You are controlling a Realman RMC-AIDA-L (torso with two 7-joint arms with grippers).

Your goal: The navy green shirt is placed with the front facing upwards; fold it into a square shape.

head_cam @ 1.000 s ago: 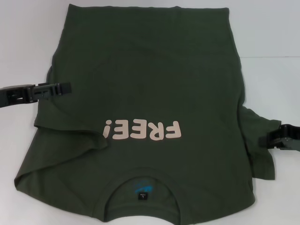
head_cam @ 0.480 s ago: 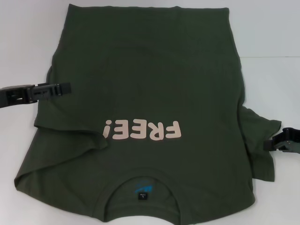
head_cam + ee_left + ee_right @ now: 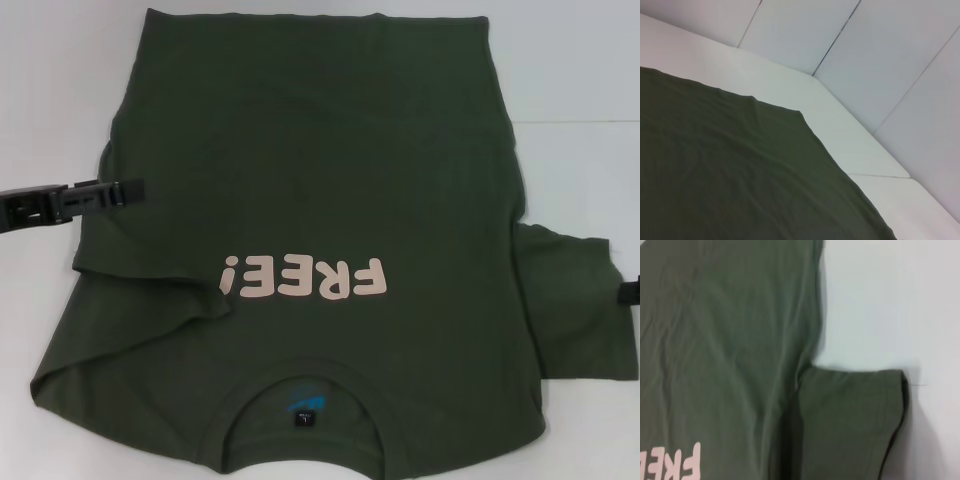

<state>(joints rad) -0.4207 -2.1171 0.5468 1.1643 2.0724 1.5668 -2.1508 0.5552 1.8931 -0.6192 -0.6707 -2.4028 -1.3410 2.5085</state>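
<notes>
- While the left gripper (image 3: 128, 190) sits low over the left edge of the navy green shirt (image 3: 320, 200), its two black fingers lie spread apart and pointing inward across the cloth; they pinch no fabric.
- Just toward the robot from that gripper, the left sleeve (image 3: 150, 290) is folded in over the body, its crease running toward the pale pink lettering (image 3: 305, 278). My read is that the gripper hovers there because that side fold is already done.
- Further in from the gripper, the shirt lies front up, collar (image 3: 305, 385) and blue neck label (image 3: 303, 403) nearest the robot, hem at the far end.
- Across the whole garment from it, the right gripper (image 3: 631, 291) is only a dark sliver at the frame edge; fingers apart or together, I cannot tell.
- Just beside that sliver, the right sleeve (image 3: 570, 305) lies spread flat outward, not yet folded in. The right wrist view shows the same sleeve (image 3: 850, 425) smooth on the surface, apparently laid out ready for folding.
- Under everything lies a plain white table (image 3: 580, 150), with a thin seam line running off to the right.
- Beyond the shirt's far corner (image 3: 800, 114), the left wrist view shows white wall panels (image 3: 880, 55) with dark joints meeting the table edge.
</notes>
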